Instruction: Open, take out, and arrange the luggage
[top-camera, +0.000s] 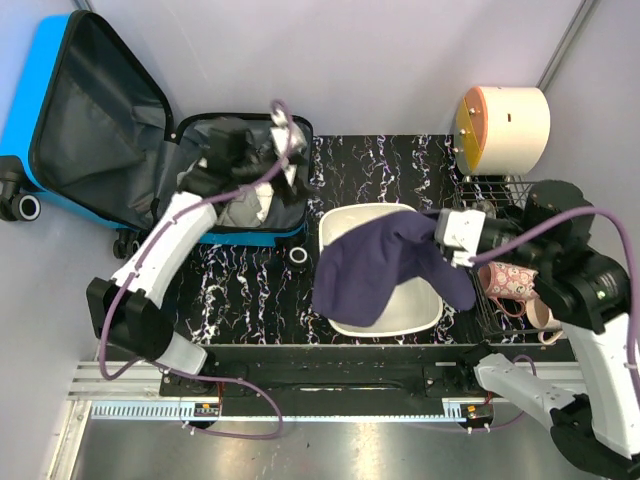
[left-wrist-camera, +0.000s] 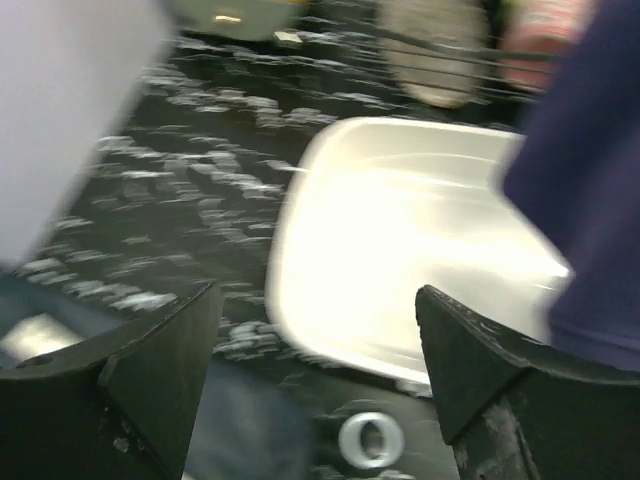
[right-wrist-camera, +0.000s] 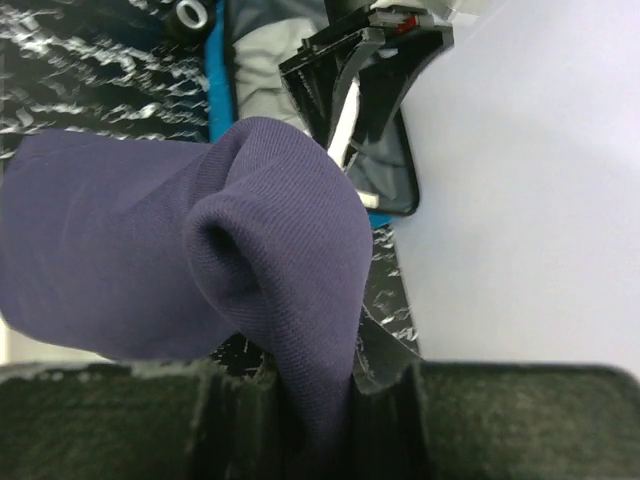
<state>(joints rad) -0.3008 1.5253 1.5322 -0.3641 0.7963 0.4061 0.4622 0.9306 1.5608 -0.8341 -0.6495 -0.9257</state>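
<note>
From above, I see the luggage (top-camera: 95, 110) open at the tabletop's far left, lid up, with fabric inside. My left arm (top-camera: 170, 235) reaches over it. A purple cloth (top-camera: 375, 270) hangs over the basin (top-camera: 425, 312).

Left wrist: the left end effector (left-wrist-camera: 315, 370) gapes wide, empty.

Right wrist: the right end effector (right-wrist-camera: 320, 405) pinches the cloth.

I judge opening done, unpacking underway, arranging mostly left.

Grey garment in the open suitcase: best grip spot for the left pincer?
Pinch a raised fold of the grey garment from straight above. It lies crumpled inside the lower shell of the luggage, whose walls block a sideways approach; the open left pincer hovers close.
</note>
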